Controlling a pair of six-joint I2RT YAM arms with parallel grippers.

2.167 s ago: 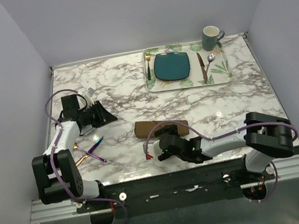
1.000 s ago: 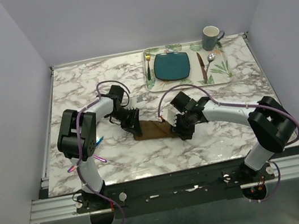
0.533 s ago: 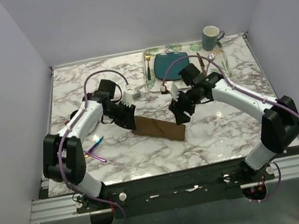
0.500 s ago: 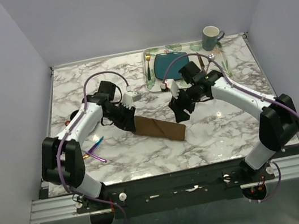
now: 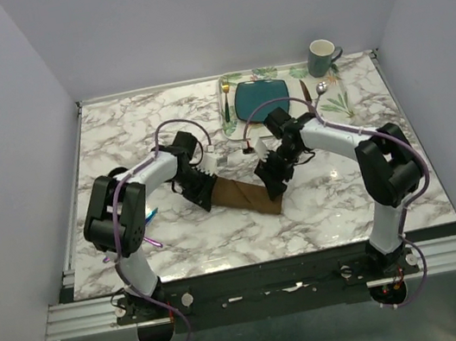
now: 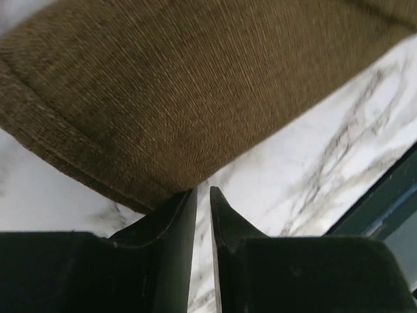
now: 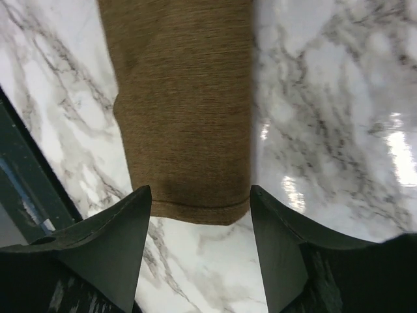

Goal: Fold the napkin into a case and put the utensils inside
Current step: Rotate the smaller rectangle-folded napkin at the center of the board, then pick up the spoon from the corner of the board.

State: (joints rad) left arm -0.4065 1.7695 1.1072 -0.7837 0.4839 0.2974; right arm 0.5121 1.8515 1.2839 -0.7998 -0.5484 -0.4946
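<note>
Left claw (image 6: 202, 190): released. Its two fingers are parted by only a thin slit that shows bare marble, and no cloth is caught in it.
Left claw's tips: they stand right at a rounded corner of the napkin (image 5: 245, 195), against its hem. Whether they press on the hem cannot be told.
Right claw (image 7: 199, 190): released and spread wide, clasping nothing. One fingertip stands at each long edge of the napkin's short end.
Between the right claw's fingers: the hemmed short end of the cloth lies flat, and the strip runs straight away from the claw.
Napkin: it is folded into a long dark brown strip lying flat and slantwise between the two claws. The left claw is at its left end and the right claw over its right part.
Table (image 5: 117, 136): white marble with grey veins lies under both claws and the cloth.
Utensils (image 5: 156, 243): slim iridescent pieces lie on the marble to the outer side of the left claw and nearer the arm bases. They are well apart from the napkin and partly hidden by the left arm.
Placemat (image 5: 335, 104): leaf-printed, it lies beyond the right claw at the far edge of the table.
On the placemat: a teal plate (image 5: 264, 99) sits with a gold fork (image 5: 226, 105) just beside its left edge.
Mug (image 5: 323, 56): grey-green and upright, it stands farthest from the right claw at the placemat's far right corner.
</note>
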